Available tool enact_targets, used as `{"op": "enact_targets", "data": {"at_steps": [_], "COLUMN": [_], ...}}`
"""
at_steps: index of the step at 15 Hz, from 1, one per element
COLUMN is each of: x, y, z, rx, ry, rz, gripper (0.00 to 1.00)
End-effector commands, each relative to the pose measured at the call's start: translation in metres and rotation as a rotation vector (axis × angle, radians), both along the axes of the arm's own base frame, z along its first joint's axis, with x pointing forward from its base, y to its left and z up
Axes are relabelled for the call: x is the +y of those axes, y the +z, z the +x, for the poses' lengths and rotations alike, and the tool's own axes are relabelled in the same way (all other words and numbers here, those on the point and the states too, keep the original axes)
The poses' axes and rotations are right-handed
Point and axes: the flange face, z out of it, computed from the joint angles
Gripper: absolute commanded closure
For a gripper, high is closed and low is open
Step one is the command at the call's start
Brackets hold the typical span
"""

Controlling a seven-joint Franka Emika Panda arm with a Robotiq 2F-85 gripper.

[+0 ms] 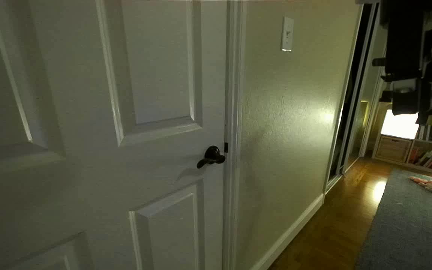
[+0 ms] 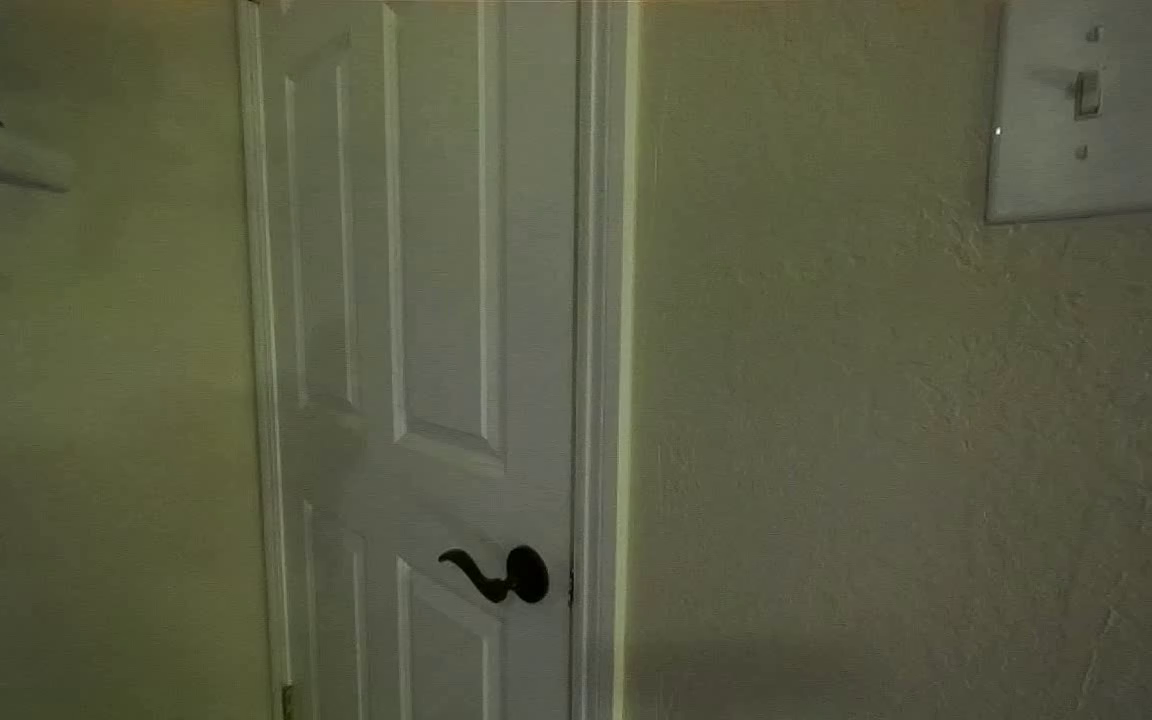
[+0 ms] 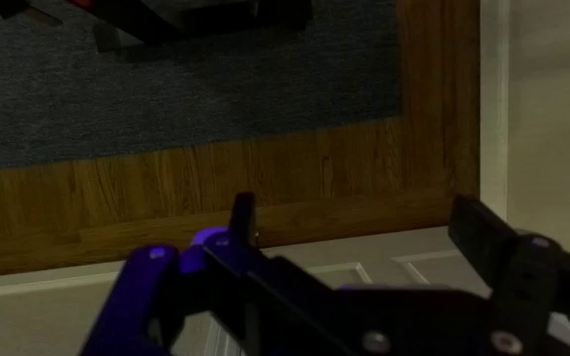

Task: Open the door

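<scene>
Brown wooden floor [image 3: 290, 170] lying beyond spread black pincer [image 3: 351, 198]; white panelled door [image 1: 103, 161] sitting closed, untouched dark curved lever [image 1: 212, 154] awaiting pincer; opening remaining.

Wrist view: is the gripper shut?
No, the gripper is open: its fingers stand wide apart, with wood floor visible between them.

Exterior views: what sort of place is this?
Likely a room in a home, perhaps a bedroom, though the exact use is unclear. Signs: a white panelled door with a dark lever handle, what look like sliding closet doors, and shelved books.
</scene>
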Motion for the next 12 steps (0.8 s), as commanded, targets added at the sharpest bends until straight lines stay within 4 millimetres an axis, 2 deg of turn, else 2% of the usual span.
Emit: {"op": "enact_targets", "data": {"at_steps": [1, 7, 9, 12], "x": [0.000, 0.001, -0.001, -0.006], "y": [0.000, -0.001, -0.008, -0.028], "z": [0.000, 0.003, 0.013, 0.043], "rx": [0.001, 0.001, -0.005, -0.055], "ry": [0.000, -0.006, -0.047, -0.141], "rz": [0.000, 0.002, -0.008, 0.027], "gripper": [0.00, 0.00, 0.00, 0.00]}}
